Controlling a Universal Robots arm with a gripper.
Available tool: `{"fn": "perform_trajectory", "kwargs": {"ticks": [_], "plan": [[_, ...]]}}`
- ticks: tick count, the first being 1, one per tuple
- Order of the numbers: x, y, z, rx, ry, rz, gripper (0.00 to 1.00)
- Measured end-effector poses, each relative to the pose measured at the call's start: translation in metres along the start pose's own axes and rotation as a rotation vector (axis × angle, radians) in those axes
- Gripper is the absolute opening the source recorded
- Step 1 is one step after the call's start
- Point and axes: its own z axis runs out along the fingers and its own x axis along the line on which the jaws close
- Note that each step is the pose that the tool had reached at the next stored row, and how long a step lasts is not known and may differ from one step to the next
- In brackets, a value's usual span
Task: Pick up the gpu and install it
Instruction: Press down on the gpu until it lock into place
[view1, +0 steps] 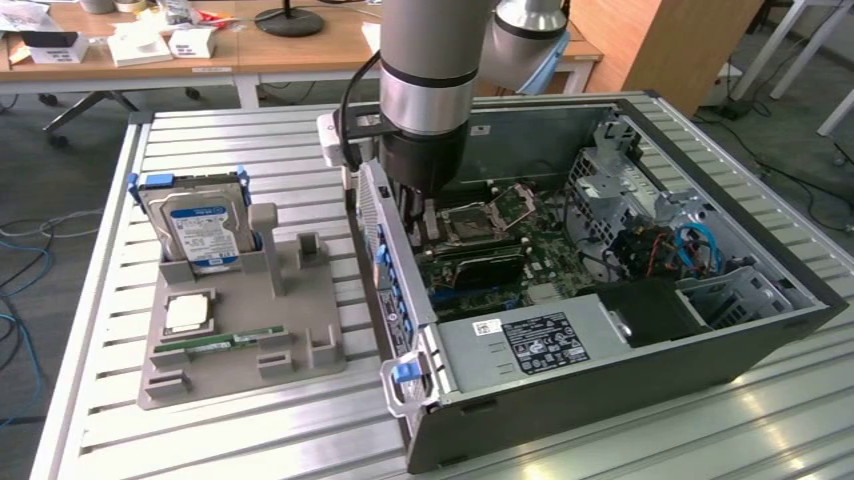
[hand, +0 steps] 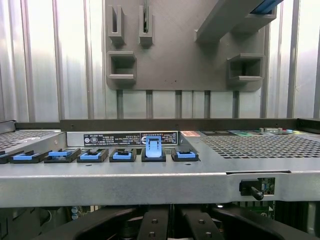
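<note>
While the arm was reaching down into the open pc case (view1: 694, 345), the end effector (view1: 418, 215) sat low by the case's left wall over the motherboard (view1: 541, 240), fingers pinched narrow. Looked like the install step to me. The gpu (view1: 474, 266) seemed to be that thin dark card standing on the board just on the near side of the fingers, though I couldn't tell if they gripped it. Seating it would call for a straight, square push. Over on the left the grey holder (view1: 240, 345) had its card slot empty
</note>
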Motion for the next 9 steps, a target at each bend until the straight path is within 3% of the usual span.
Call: {"fn": "perform_trajectory", "kwargs": {"ticks": [9], "plan": [[0.0001,0.0009,0.0001,0.0001,0.0000,0.000,0.11]]}}
